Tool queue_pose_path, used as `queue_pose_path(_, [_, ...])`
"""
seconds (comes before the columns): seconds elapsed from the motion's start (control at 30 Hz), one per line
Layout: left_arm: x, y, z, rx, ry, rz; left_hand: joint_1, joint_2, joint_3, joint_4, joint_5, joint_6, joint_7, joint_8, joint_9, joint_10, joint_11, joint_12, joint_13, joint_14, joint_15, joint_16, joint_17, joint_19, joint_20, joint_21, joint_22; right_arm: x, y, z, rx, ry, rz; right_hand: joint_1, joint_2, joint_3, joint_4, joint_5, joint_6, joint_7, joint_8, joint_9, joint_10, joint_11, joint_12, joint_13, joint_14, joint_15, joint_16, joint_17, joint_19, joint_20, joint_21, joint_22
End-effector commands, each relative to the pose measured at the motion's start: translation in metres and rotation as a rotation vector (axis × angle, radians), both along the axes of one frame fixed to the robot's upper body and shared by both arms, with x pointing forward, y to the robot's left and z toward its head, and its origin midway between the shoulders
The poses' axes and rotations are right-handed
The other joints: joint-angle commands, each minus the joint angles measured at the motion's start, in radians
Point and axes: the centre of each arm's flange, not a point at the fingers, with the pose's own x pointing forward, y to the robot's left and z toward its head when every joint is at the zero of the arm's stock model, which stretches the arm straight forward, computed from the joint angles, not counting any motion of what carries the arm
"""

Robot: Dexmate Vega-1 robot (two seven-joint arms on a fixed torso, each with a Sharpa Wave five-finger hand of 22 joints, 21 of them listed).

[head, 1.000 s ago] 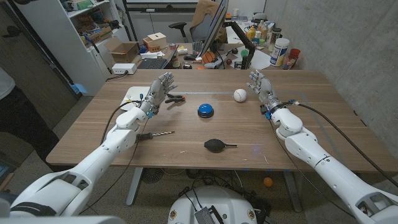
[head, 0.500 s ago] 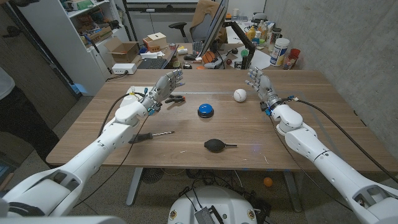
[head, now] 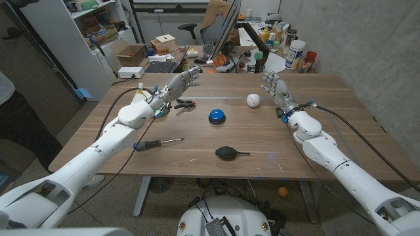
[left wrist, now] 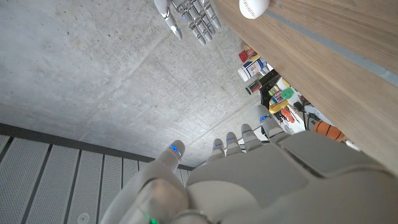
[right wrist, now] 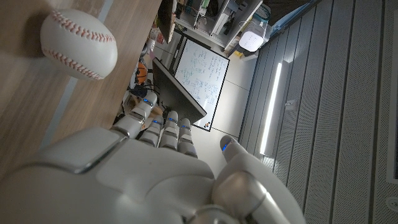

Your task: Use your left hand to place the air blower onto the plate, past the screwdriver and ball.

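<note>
The black air blower [head: 226, 153] lies near the table's front edge, nozzle pointing right. The screwdriver [head: 157, 142], with a black handle, lies to its left. A white baseball [head: 253, 99] sits at the far right middle and also appears in the wrist views [left wrist: 254, 7] [right wrist: 79, 46]. A white plate [head: 135, 96] at the far left is mostly hidden behind my left arm. My left hand [head: 178, 86] hovers open above the far left of the table, fingers spread and holding nothing. Just right of the ball, my right hand [head: 276, 88] is open and raised.
A blue dome button [head: 217, 116] sits mid-table between blower and ball. A black clamp tool [head: 186, 103] lies under my left hand. Behind the table are a chair, boxes, bottles and shelves. A person stands at the left picture edge.
My left hand has risen and reached farther toward the back right, uncovering the screwdriver's handle. The right hand has barely moved. The objects stay put.
</note>
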Motion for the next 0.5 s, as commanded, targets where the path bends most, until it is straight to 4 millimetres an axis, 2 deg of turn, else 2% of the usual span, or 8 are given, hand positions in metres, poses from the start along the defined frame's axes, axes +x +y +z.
queue_pose_path(0.03, [-0.043, -0.019, 0.025, 0.150, -0.158, 0.019, 0.012, 0.075, 0.003, -0.004, 0.004, 0.007, -0.006, 0.004, 0.005, 0.007, 0.000, 0.003, 0.004, 0.005, -0.002, 0.003, 0.000, -0.003, 0.011, -0.004, 0.001, -0.008, -0.002, 0.000, 0.008, -0.011, -0.002, -0.004, 0.033, -0.003, -0.001, 0.005, 0.008, -0.002, -0.003, 0.002, 0.004, -0.001, -0.003, 0.002, 0.011, -0.032, -0.001, 0.002, 0.008, -0.033, 0.002, 0.004])
queue_pose_path(0.23, [-0.065, -0.036, 0.039, 0.240, -0.228, 0.001, 0.014, 0.069, 0.003, -0.008, 0.003, 0.012, -0.011, 0.002, 0.005, 0.015, -0.003, 0.004, 0.004, 0.010, -0.001, 0.001, 0.000, 0.000, 0.014, -0.007, 0.001, -0.011, -0.002, -0.002, 0.011, -0.016, -0.004, -0.004, 0.033, -0.003, -0.001, 0.006, 0.009, -0.001, -0.004, 0.002, 0.005, 0.001, -0.004, 0.002, 0.011, -0.032, -0.001, 0.002, 0.009, -0.033, 0.002, 0.004])
queue_pose_path(0.5, [-0.083, -0.057, 0.052, 0.342, -0.298, -0.024, 0.022, 0.049, 0.000, -0.022, -0.001, 0.019, -0.025, -0.001, 0.005, 0.033, -0.022, 0.007, 0.004, 0.020, -0.002, -0.003, -0.001, 0.006, 0.014, -0.012, 0.001, -0.018, -0.006, -0.005, 0.015, -0.019, -0.016, -0.004, 0.033, -0.003, -0.001, 0.006, 0.011, -0.002, -0.005, 0.002, 0.006, -0.001, -0.006, 0.002, 0.012, -0.032, -0.002, 0.002, 0.009, -0.033, 0.001, 0.004])
